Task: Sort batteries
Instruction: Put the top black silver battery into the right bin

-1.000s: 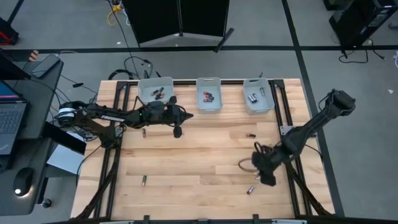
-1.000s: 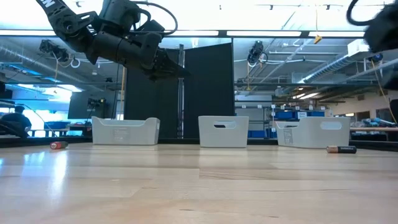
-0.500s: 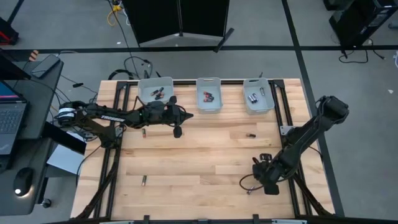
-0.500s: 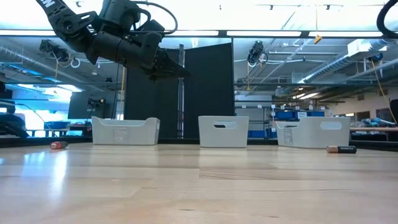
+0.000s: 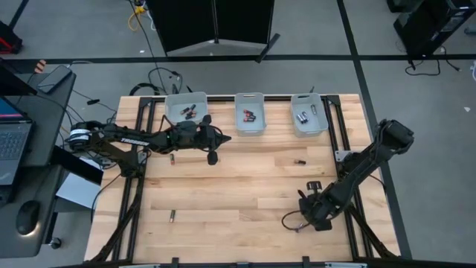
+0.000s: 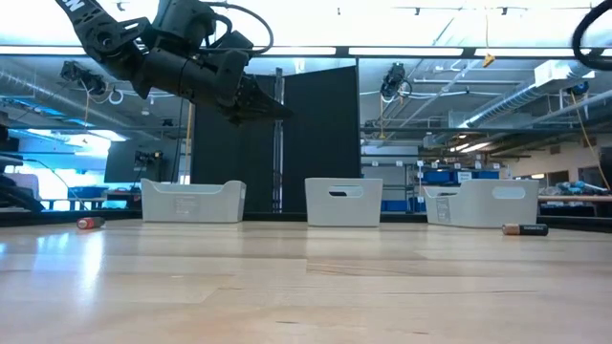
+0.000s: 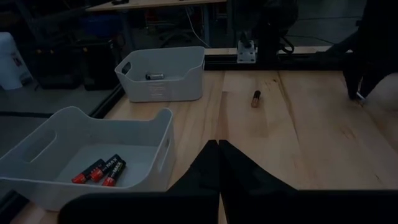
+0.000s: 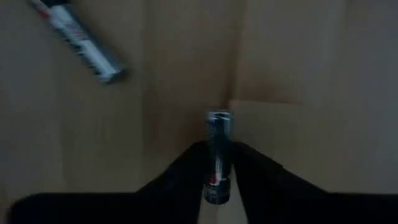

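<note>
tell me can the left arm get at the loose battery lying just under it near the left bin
Probably yes. The left gripper hovers shut above the table, and the battery lies bare on the wood beside the arm, with nothing over it.

three bins (image 5: 187,109) (image 5: 250,113) (image 5: 308,114) line the wooden bench's (image 5: 238,186) far edge; a laptop (image 5: 13,141) and mouse (image 5: 26,217) sit on a side desk (image 5: 44,89).

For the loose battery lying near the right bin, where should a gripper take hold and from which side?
That battery lies flat on the table, apart from the right bin and with bare wood around it. Likely best: come straight down from above and pinch it mid-length across its round sides, fingers either side of its long axis.
</note>
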`<action>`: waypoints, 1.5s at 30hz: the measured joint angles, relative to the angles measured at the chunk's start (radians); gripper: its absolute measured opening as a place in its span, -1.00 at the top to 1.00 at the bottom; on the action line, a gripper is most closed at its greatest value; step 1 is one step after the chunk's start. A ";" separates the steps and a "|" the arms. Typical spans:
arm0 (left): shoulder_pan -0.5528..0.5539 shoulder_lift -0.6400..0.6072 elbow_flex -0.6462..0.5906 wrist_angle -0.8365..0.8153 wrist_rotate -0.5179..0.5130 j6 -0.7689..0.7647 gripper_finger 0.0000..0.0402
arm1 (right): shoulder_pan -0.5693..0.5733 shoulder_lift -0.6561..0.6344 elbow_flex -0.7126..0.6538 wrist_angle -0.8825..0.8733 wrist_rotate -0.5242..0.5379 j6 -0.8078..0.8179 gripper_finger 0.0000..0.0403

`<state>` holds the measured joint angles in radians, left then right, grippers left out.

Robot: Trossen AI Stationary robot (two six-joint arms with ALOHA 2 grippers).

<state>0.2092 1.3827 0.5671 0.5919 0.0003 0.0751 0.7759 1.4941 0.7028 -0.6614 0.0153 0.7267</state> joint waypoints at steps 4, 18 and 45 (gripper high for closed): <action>0.000 0.000 0.000 0.022 -0.005 0.020 0.98 | -0.065 -0.044 0.022 -0.070 0.001 -0.044 0.73; 0.000 0.000 0.001 0.099 -0.044 0.019 0.98 | -0.694 -0.350 0.201 -0.295 0.227 -0.595 0.72; 0.000 0.000 0.001 0.089 -0.045 0.025 0.98 | -1.769 0.157 0.245 0.017 0.120 -0.724 0.70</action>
<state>0.2095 1.3830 0.5678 0.6811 -0.0448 0.1001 -0.9928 1.6515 0.9474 -0.6446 0.1353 0.0025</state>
